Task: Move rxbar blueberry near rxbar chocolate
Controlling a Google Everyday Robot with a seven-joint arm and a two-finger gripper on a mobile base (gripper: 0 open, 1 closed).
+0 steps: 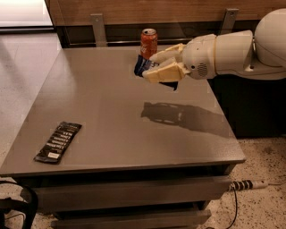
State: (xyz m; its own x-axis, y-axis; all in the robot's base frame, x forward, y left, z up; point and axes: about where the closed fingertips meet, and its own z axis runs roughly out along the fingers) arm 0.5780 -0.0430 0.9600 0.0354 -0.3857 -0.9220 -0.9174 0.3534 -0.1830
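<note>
While my hand (150, 68) hangs in the air above the far right part of the worktop (111, 103), its two cream-coloured fingers (163, 72) are clamped on the rxbar blueberry (141, 65). The dark blue wrapper sits between them, lifted clear of the surface. One end juts out past my fingertips toward the left, and a darker corner shows below the lower finger. My white arm (232, 49) reaches in from the right edge of the view, roughly level. Beneath my hand and arm, a soft shadow (183, 117) lies on the grey top, a little nearer the front than the hand itself.

Just behind my hand, near the back edge, stands a red soda can (149, 43), upright. I cannot tell whether the wrapper touches it.

The rxbar chocolate (58, 142) lies flat at the front left corner of the worktop, well apart from the blue bar. It is a long black wrapper with rows of white text and a white patch at its near end, set at a slant to the front edge.

Under the top are grey drawers (125, 193). A white power strip (248, 184) lies on the speckled floor (263, 205) at the right, and a black cable (20, 197) loops at the lower left. Behind the worktop, two metal brackets (98, 29) are fixed below a wooden panel (170, 10).
</note>
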